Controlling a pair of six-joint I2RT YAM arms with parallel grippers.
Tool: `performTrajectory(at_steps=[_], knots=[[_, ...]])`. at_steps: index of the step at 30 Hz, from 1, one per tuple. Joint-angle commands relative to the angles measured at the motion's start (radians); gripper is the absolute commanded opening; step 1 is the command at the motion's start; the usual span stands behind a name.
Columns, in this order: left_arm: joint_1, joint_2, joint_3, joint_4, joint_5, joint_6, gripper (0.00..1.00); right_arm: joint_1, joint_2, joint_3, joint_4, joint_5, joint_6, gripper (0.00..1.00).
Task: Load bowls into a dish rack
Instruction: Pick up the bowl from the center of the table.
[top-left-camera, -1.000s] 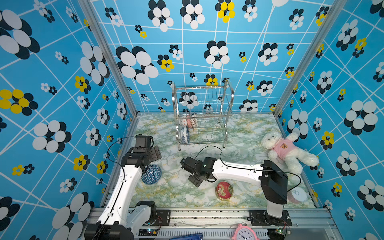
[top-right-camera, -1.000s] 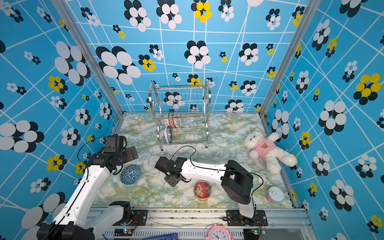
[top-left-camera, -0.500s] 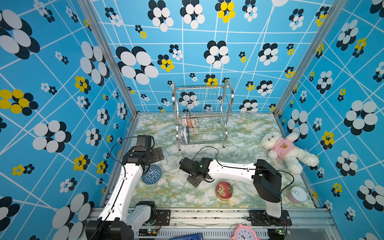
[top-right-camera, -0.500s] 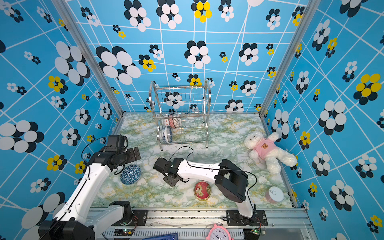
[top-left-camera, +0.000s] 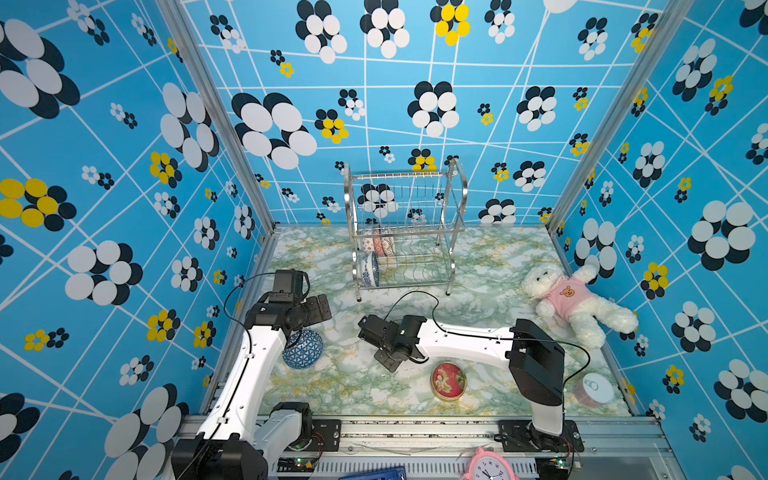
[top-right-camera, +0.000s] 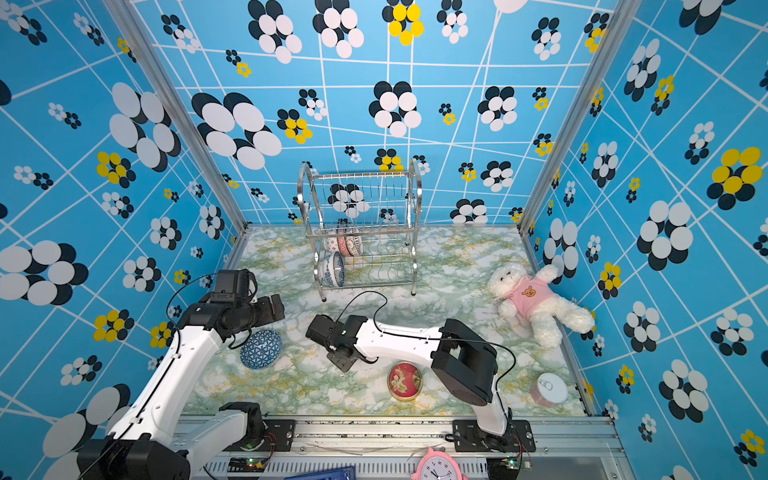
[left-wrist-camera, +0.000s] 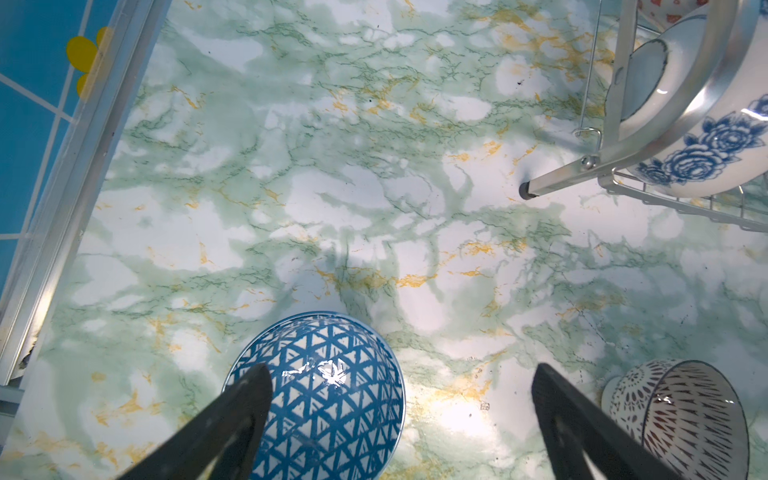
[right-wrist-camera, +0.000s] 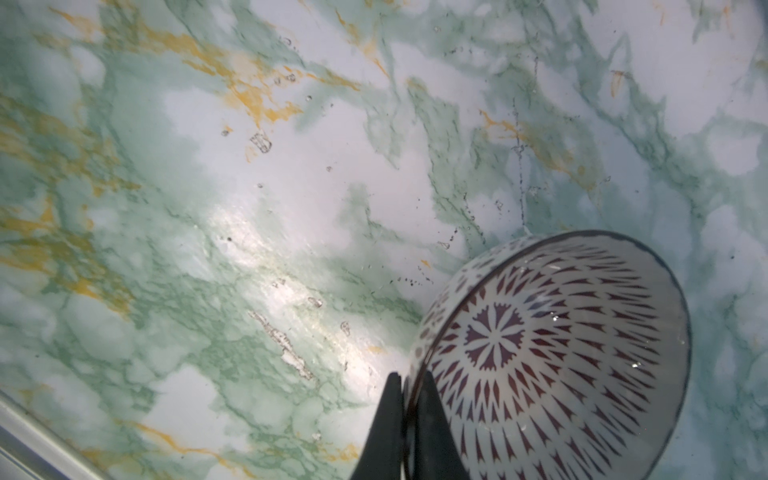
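My right gripper (right-wrist-camera: 409, 376) is shut on the rim of a white bowl with dark red-black darts (right-wrist-camera: 561, 353), one finger inside and one outside. That bowl stands tilted low over the marble table and also shows in the left wrist view (left-wrist-camera: 673, 419); in both top views the right gripper (top-left-camera: 390, 358) hides it. A blue triangle-patterned bowl (top-left-camera: 303, 349) (top-right-camera: 261, 349) lies by the left arm. My left gripper (left-wrist-camera: 401, 374) hangs open above it, one finger over the bowl (left-wrist-camera: 324, 395). The dish rack (top-left-camera: 405, 232) (top-right-camera: 361, 232) holds a blue-flowered bowl (top-left-camera: 369, 269) in front and patterned bowls (top-left-camera: 378, 245) behind.
A flat red round tin (top-left-camera: 448, 380) lies just in front of the right arm. A white teddy bear in pink (top-left-camera: 573, 303) and an upright can are at the right. A rack leg (left-wrist-camera: 528, 193) stands near the left gripper. Patterned walls enclose the table.
The right gripper's fingers have closed on the dark-patterned bowl's rim, and that arm has drawn slightly left. The left gripper has stayed open, shifting only a little.
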Motion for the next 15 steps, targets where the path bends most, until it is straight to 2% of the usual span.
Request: performTrajectory(at_steps=[1,15], knots=[[0.002,0.000,0.001,0.019,0.063,0.028,0.99,0.002,-0.055,-0.020,-0.005,-0.005,0.023,0.00],[-0.064,-0.036,-0.038,0.065,0.129,0.090,0.99,0.002,-0.156,-0.118,0.121,0.015,0.017,0.00]])
